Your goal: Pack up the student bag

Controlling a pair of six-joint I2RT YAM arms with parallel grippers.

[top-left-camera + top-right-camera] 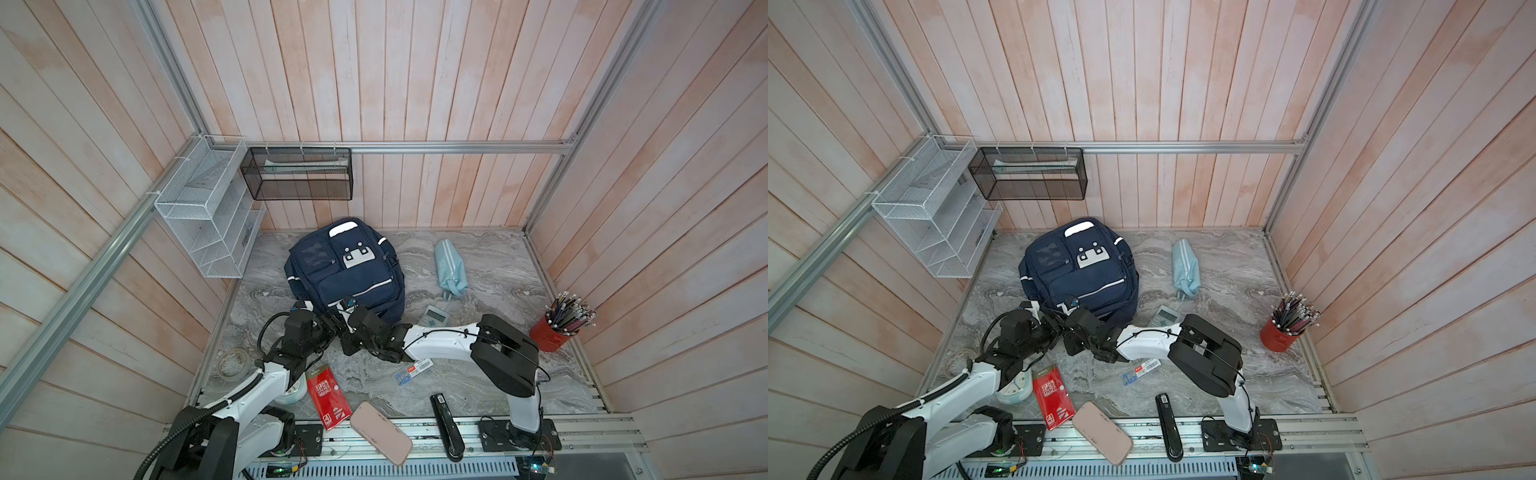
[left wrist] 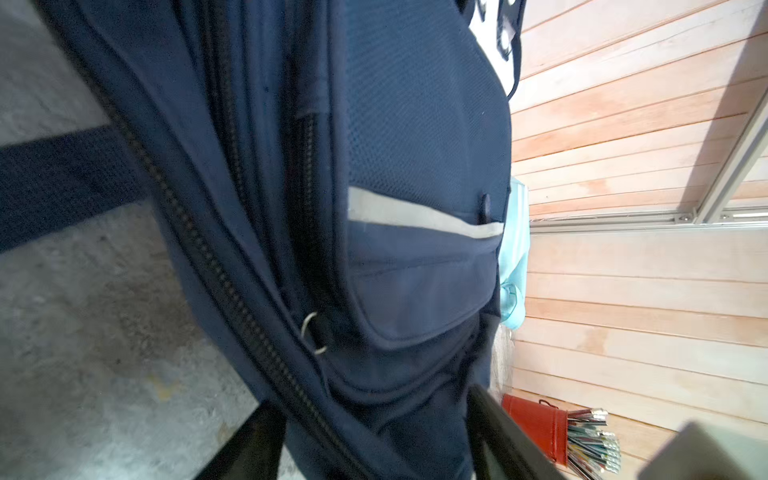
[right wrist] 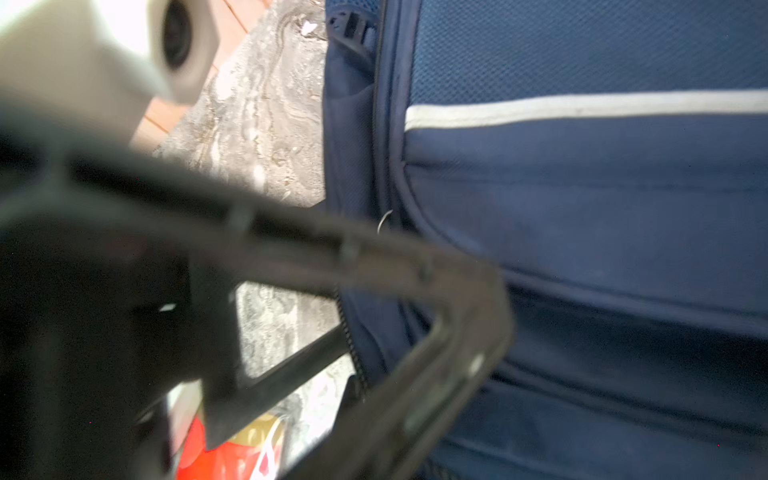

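Note:
The student bag [image 1: 345, 266] [image 1: 1079, 270], a navy backpack with white stripes, lies front-up at the back middle of the marble table. Both grippers meet at its near edge. My left gripper [image 1: 330, 323] [image 1: 1054, 323] is open: in the left wrist view its black fingers [image 2: 249, 444] stand wide apart, with the bag's zipped side seam [image 2: 232, 291] and a metal ring [image 2: 311, 338] between and ahead of them. My right gripper [image 1: 347, 318] [image 1: 1070, 318] is shut right beside it against the bag's zipper edge [image 3: 353, 365]. Whether it pinches anything is hidden by the left gripper's frame.
A light-blue pouch [image 1: 451, 270] and a calculator [image 1: 434, 316] lie right of the bag. A red cup of pencils [image 1: 557, 328] stands far right. A red packet [image 1: 328, 395], pink case [image 1: 380, 432], stapler [image 1: 444, 424] and small packet [image 1: 413, 372] lie in front. Wire racks [image 1: 208, 216] hang back left.

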